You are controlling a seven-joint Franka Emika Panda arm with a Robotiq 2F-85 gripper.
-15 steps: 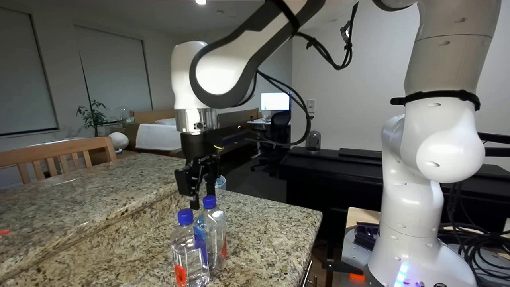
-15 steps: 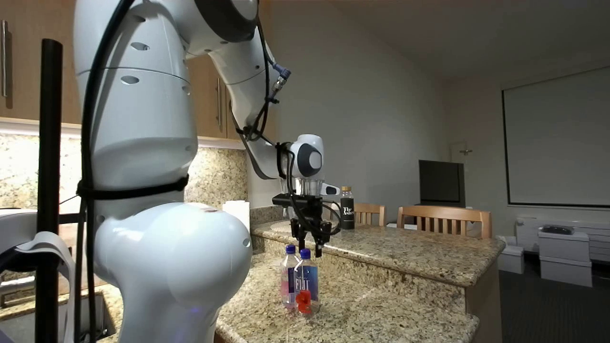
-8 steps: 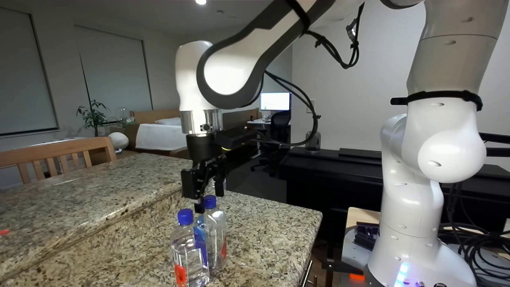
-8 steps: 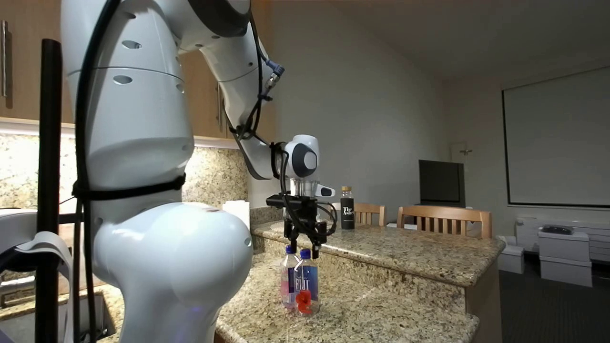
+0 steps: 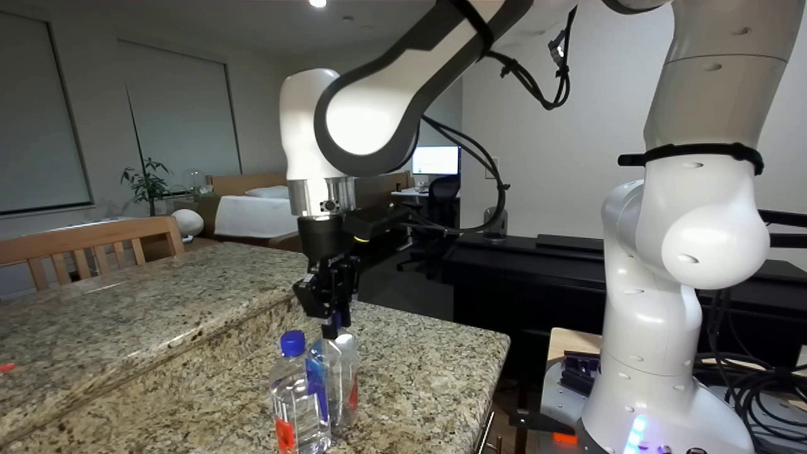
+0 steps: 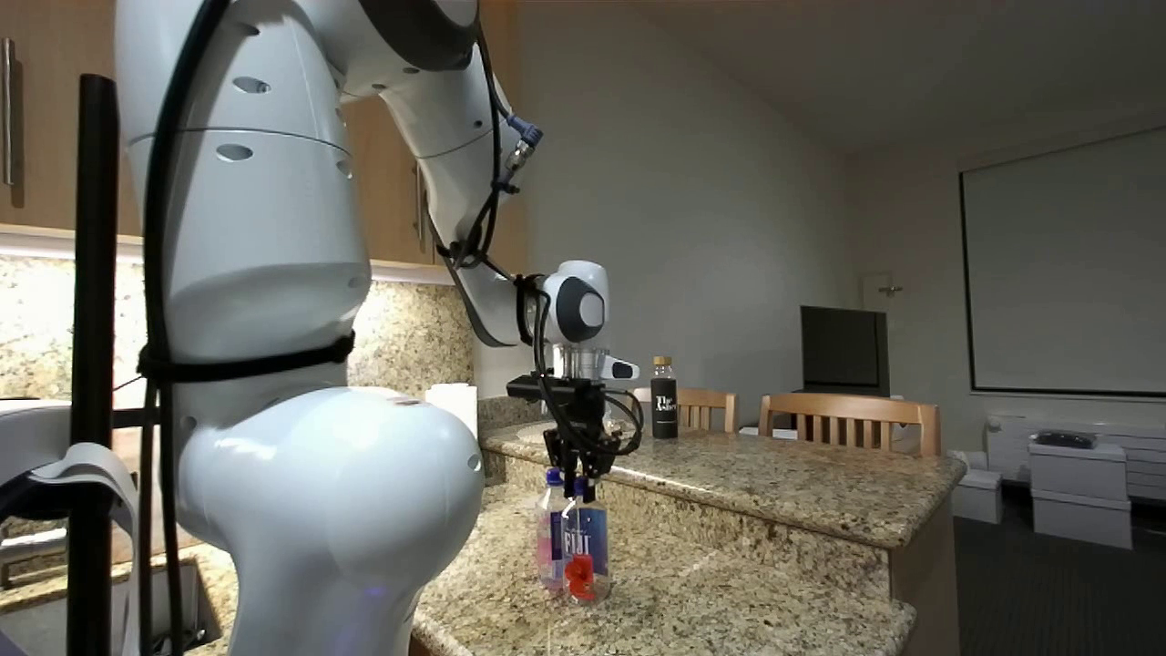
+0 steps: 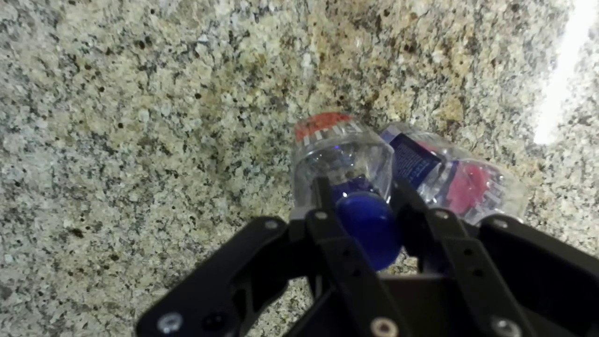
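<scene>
Currently my gripper [image 7: 363,192] pinches a bottle [image 6: 585,547] by its cap [image 7: 368,229]; that bottle stands upright on the counter [image 6: 729,606]; a second bottle [image 6: 549,538] stands on the counter too; a flask [image 6: 664,405] sits on the ledge [image 6: 783,466] above the counter.

Smooth glossy plastic bottle [image 7: 345,161], polished stone counter [image 5: 429,366], matt pincer [image 7: 362,196].

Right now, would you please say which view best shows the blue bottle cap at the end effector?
The wrist view, where the blue bottle cap appears large; both exterior views show only slivers, the end effector's fingers hiding most.
</scene>
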